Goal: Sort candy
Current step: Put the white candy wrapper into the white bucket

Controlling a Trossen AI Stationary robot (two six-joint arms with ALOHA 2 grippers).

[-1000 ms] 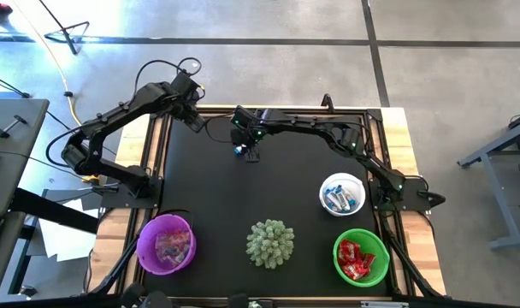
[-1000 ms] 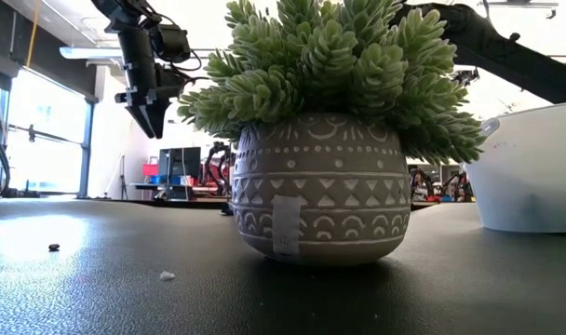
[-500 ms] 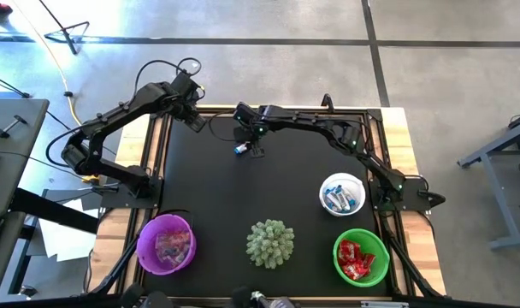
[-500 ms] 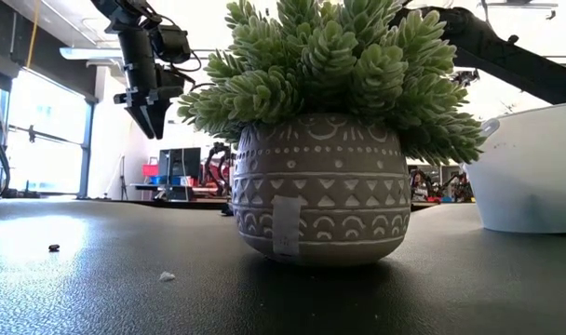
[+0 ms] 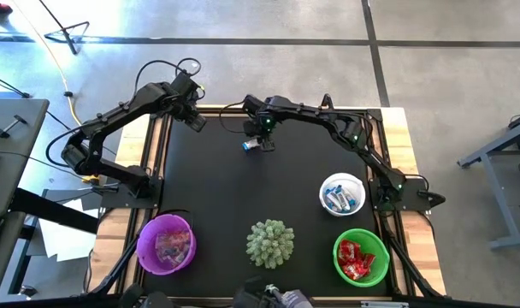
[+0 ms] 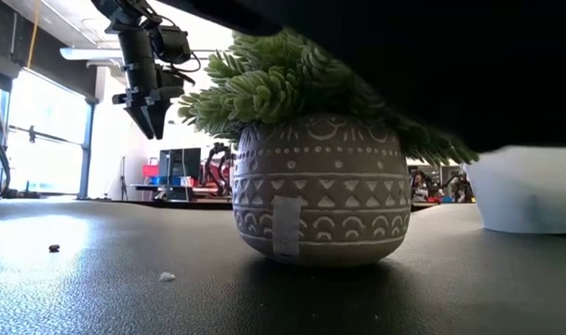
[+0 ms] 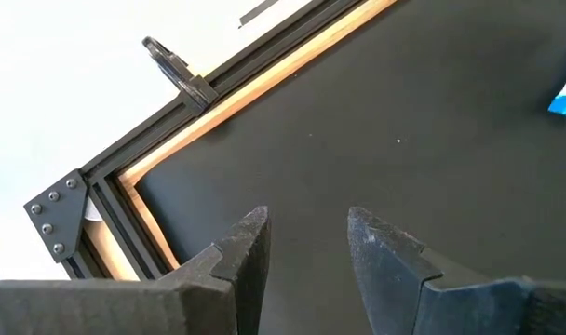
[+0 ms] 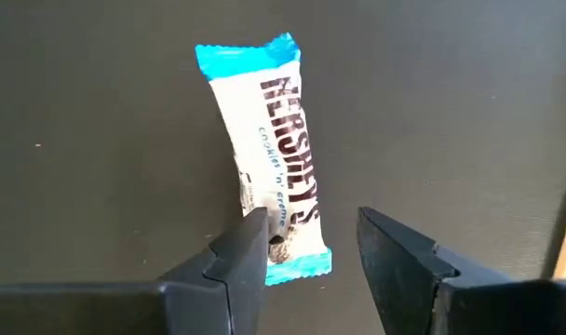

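One blue-and-white candy (image 5: 251, 145) lies flat at the mat's 12 o'clock edge. The right gripper (image 5: 264, 139), fingers spread and empty, sits just above it. The candy's long axis runs along the reach, slightly skewed. The left gripper (image 5: 195, 122), also spread, is farther away.

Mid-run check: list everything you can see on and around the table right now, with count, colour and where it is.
loose candy: one, blue-and-white wrapper, lying flat on the mat at the far middle, just under the right gripper
white bowl: one, right side, holding blue-and-white candy
green bowl: one, near right corner, holding red candy
purple bowl: one, near left corner, holding pinkish candy
potted plant: one, pale green in a patterned grey pot, near middle
black mat: one, covering the wood-edged table
left gripper: open, empty, hanging above the far left corner
right gripper: open, above the loose candy, not gripping it
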